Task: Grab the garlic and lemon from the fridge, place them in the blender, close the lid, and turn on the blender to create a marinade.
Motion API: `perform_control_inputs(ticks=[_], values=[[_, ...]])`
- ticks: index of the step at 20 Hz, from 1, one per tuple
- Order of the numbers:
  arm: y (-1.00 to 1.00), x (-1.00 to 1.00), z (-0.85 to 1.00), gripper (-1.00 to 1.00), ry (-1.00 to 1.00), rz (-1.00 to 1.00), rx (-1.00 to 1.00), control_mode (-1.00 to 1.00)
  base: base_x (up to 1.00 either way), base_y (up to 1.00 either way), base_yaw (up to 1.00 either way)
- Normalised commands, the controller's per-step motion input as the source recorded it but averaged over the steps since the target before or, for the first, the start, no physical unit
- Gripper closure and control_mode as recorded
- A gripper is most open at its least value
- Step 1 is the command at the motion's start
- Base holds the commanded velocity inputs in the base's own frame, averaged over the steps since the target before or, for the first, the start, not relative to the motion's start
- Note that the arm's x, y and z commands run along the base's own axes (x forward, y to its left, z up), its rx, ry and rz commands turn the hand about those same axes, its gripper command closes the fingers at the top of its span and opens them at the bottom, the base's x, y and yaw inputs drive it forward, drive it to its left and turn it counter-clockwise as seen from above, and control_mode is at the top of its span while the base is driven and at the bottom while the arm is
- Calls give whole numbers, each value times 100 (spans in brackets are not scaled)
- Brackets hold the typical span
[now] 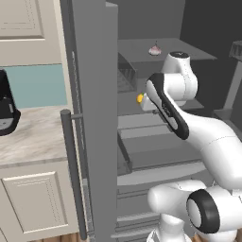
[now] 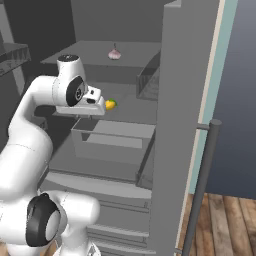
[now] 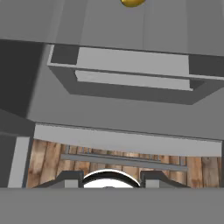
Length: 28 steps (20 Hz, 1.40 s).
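Fridge (image 2: 180,100) shelves hold lemon (image 2: 110,104) and garlic (image 2: 114,54); hand's (image 3: 108,180) grip state unclear.

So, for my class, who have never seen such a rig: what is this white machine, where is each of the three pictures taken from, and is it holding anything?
It is a white robot arm on a driving base, reaching into an open grey fridge. Two pictures come from cameras on the base, behind the arm to its left and right. The third looks along its pincer, down at a fridge drawer and the wooden floor. A pale garlic sits on an upper shelf; a yellow lemon lies on the shelf below, just beyond the hand. The pincer holds nothing.
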Motion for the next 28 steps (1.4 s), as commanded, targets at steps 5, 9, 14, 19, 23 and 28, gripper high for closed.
perform_control_inputs(ticks=[5,9,14,19,23,28], values=[[0,-8,9,-100,-18,-3,-1,-100,0,0,0],[-3,-36,53,-100,-44,0,-5,-100,0,0,0],[-4,-22,80,-100,-43,0,0,-100,0,0,0],[-11,-8,89,-100,-35,-1,0,-100,0,0,0],[-26,-2,100,-100,-29,-2,0,-100,0,0,0],[-15,37,62,-100,6,-3,10,-100,0,0,0]])
